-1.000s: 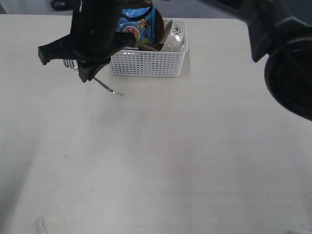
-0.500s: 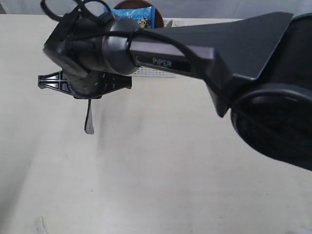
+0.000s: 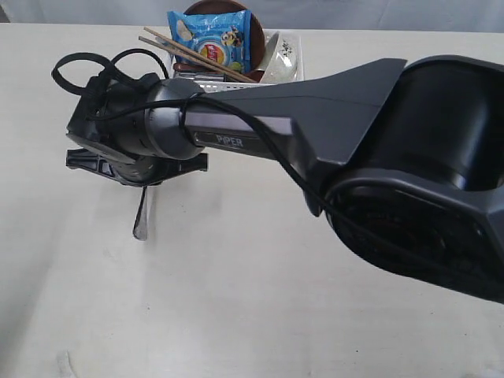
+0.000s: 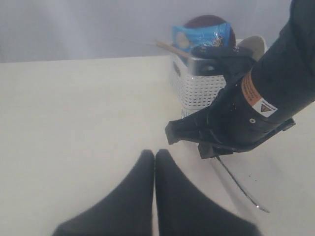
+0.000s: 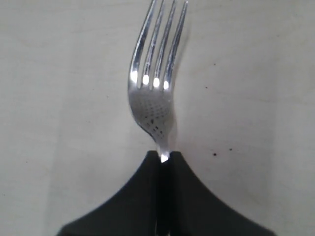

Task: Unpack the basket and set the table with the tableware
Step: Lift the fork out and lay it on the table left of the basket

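My right gripper (image 5: 164,156) is shut on the steel fork (image 5: 155,83), tines pointing away over the table (image 3: 236,299). In the exterior view that arm reaches across to the left, and the fork (image 3: 142,214) sticks out below it, low over the tabletop in front of the white basket (image 3: 296,63). The basket holds wooden chopsticks (image 3: 189,51), a brown plate (image 3: 228,9) and a pale bowl (image 3: 276,55). My left gripper (image 4: 154,153) is shut on nothing, above bare table, short of the basket (image 4: 202,91). Knife, spoon and cup are hidden.
A blue chip bag (image 3: 213,39) stands upright in the basket against the brown plate. The right arm's dark body (image 3: 378,157) covers much of the right half of the exterior view. The right gripper's housing (image 4: 231,128) lies close ahead of my left gripper.
The right arm has swung forward and down from the basket with the fork. The fork's handle now points toward the table's front, and the basket's contents show again behind the arm.
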